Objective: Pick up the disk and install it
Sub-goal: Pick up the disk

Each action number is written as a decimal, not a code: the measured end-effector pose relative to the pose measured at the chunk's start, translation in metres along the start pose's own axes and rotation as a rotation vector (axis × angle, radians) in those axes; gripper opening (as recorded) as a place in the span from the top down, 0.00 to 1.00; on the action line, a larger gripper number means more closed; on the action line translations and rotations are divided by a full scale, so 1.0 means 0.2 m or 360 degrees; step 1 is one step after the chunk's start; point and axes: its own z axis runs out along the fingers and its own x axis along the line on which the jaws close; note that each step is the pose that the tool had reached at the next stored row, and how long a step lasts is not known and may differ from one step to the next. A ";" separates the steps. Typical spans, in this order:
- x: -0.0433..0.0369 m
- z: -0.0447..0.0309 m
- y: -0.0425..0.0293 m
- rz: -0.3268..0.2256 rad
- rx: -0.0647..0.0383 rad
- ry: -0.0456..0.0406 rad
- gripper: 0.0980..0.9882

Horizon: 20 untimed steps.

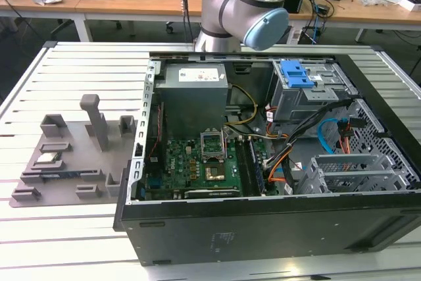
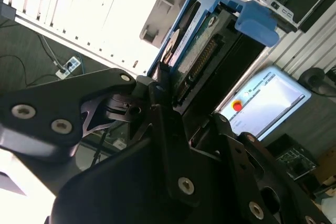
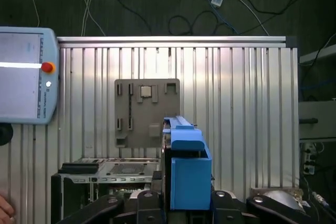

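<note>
In both wrist views my gripper [image 2: 185,95] [image 3: 185,205] is shut on the disk [image 2: 195,40], a silver drive in a bright blue bracket [image 3: 187,167]. The disk stands edge-on between the black fingers [image 2: 160,85], high above the slatted table. At the lower left of the first wrist view lies part of the open computer case [image 3: 105,169]. In the exterior view the arm [image 1: 245,4] rises behind the case [image 1: 263,222]. Inside the case, at the back on the exterior view's right, sits a grey drive cage with a blue latch [image 1: 296,74].
A grey parts tray [image 1: 66,156] [image 3: 147,111] lies on the slatted table at the exterior view's left, with a small silver chip [image 1: 49,159] [image 3: 146,92] on it. A teach pendant [image 3: 21,74] [image 2: 262,98] rests on the table's edge. Cables and a motherboard [image 1: 204,162] fill the case.
</note>
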 end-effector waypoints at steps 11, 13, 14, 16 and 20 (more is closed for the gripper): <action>-0.002 0.087 -0.250 0.0000 -0.0004 0.0009 0.70; -0.002 0.111 -0.299 0.0000 -0.0004 0.0011 0.70; -0.002 0.120 -0.317 0.0000 -0.0004 0.0012 0.70; -0.002 0.135 -0.350 0.0000 -0.0005 0.0013 0.70; -0.003 0.172 -0.425 0.0000 -0.0006 0.0015 0.70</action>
